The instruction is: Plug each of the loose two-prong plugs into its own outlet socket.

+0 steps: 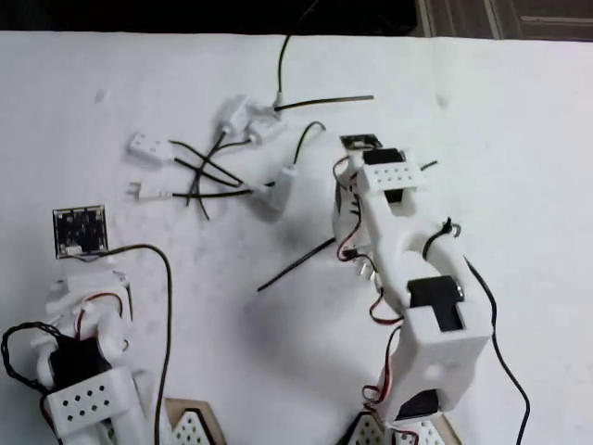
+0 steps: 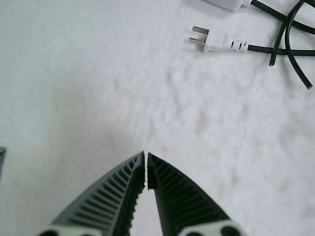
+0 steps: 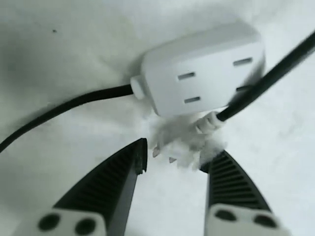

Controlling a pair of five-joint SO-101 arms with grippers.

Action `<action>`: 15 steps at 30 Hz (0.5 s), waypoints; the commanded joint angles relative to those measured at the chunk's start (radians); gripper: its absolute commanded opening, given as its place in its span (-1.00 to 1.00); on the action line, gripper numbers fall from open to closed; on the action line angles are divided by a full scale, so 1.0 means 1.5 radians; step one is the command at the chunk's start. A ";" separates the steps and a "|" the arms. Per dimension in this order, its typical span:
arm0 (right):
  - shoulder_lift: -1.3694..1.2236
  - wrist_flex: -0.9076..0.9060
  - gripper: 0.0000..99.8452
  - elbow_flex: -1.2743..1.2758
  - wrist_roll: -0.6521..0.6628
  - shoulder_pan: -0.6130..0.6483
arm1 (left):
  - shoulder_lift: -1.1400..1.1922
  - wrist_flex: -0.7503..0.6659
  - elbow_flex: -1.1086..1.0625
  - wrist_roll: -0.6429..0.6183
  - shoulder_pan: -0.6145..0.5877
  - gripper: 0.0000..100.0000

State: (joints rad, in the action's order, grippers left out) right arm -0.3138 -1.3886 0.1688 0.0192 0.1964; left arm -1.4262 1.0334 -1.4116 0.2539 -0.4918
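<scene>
In the right wrist view a white outlet block (image 3: 202,69) with two pairs of slots lies on the white table, a black cable leaving one end. Just short of it, a blurred white two-prong plug (image 3: 184,145) sits between the fingers of my open right gripper (image 3: 177,155), and its black cord crosses the block's corner. My left gripper (image 2: 146,164) is shut on nothing, low over bare table. Another loose white plug (image 2: 211,42) lies some way ahead of it, prongs pointing away from its cord; the high view shows this plug (image 1: 148,193) left of centre.
Tangled black cords (image 1: 208,171) and more white outlet pieces (image 1: 150,146) (image 1: 248,120) lie at the table's upper middle. The right arm (image 1: 398,232) stretches up the right half. The left arm (image 1: 83,315) sits at the front left corner.
</scene>
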 commanded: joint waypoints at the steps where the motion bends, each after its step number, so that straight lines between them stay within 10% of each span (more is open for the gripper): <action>1: -0.026 0.006 -0.66 -0.025 0.000 0.001 | -0.005 -0.014 0.002 0.008 -0.002 -0.92; 15: 0.014 0.022 -0.77 -0.020 0.005 -0.018 | -0.005 -0.014 0.002 0.008 -0.002 -0.92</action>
State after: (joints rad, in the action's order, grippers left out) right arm -0.3659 -1.3671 0.1626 0.0176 0.1749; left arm -1.4262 1.0334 -1.4116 0.2539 -0.4918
